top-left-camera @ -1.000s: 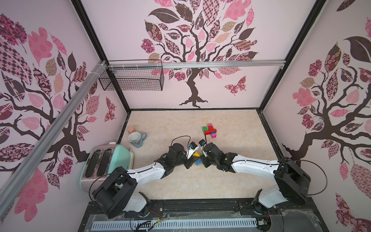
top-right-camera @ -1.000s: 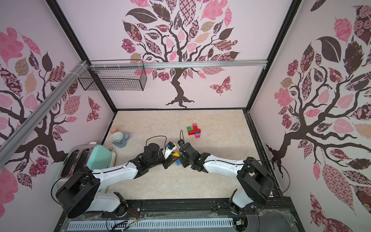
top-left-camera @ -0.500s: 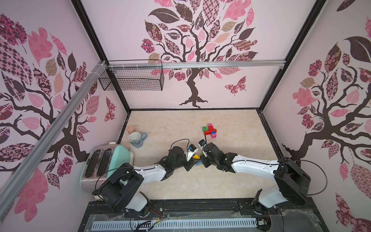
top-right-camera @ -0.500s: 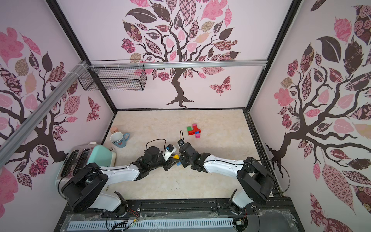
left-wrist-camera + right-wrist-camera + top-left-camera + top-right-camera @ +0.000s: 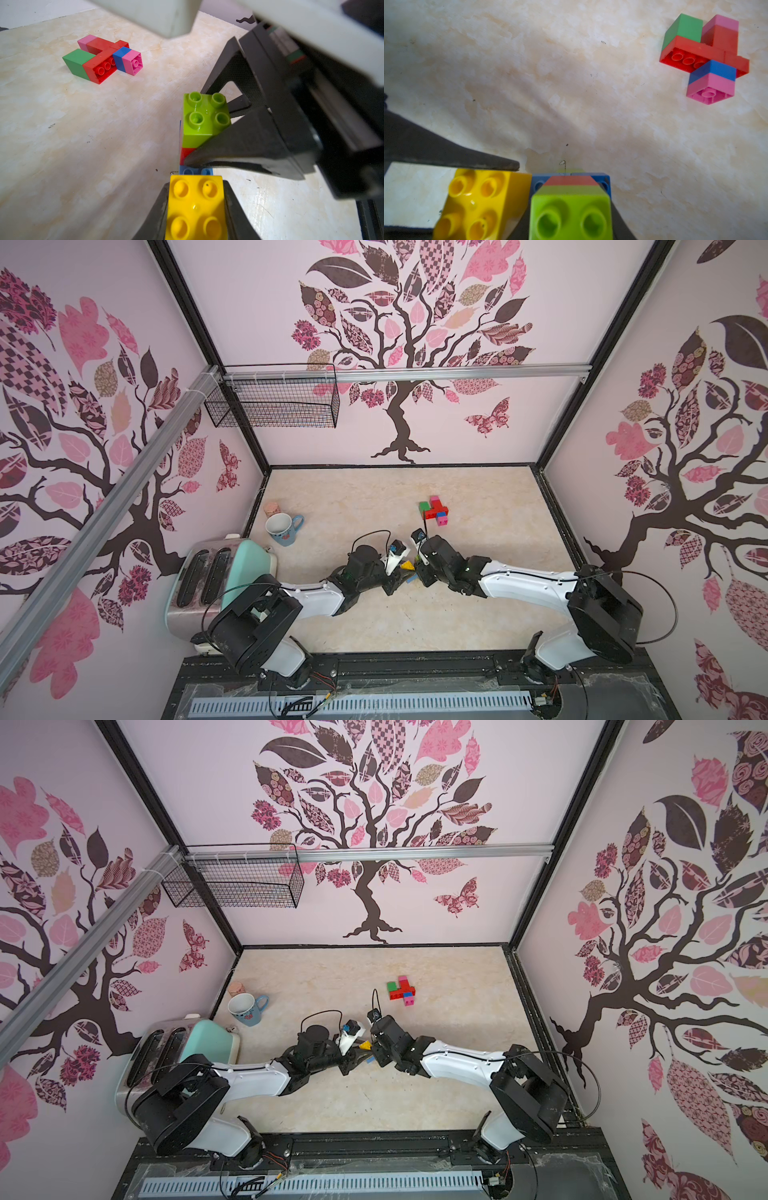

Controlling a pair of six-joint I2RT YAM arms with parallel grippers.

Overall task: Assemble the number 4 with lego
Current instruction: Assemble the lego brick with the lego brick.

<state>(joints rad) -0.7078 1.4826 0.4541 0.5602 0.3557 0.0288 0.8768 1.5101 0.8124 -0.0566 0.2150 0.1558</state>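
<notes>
Well, my left fingers [image 5: 155,216] were clenched on the flat side walls of a yellow brick [image 5: 195,207]. My right fingers [image 5: 249,145] were clamped across a three-brick stack [image 5: 199,133]: a lime brick [image 5: 204,116] on a red brick [image 5: 185,154] on a wider blue brick [image 5: 195,171]. Both loads hung close together between my arms, over the middle of the counter [image 5: 83,145]; I could not tell whether the blue one touched it.

I judged these pieces light, stiff and glossy, apt to slide in a loose pinch. The plain walls were the place to hold, leaving studs and hollow undersides free for pressing together.

The yellow brick was square, with no long axis, its four studs turned toward my left wrist. The stack's long axis ran through its layers, lime studs facing my right wrist, the blue brick's spare studs showing either side of the red. The yellow brick sat just beside the stack, skewed to it. Well apart, farther out, the partial figure [image 5: 433,510] of green, red, blue and pink bricks lay on its side, hollow undersides facing back toward me.
</notes>
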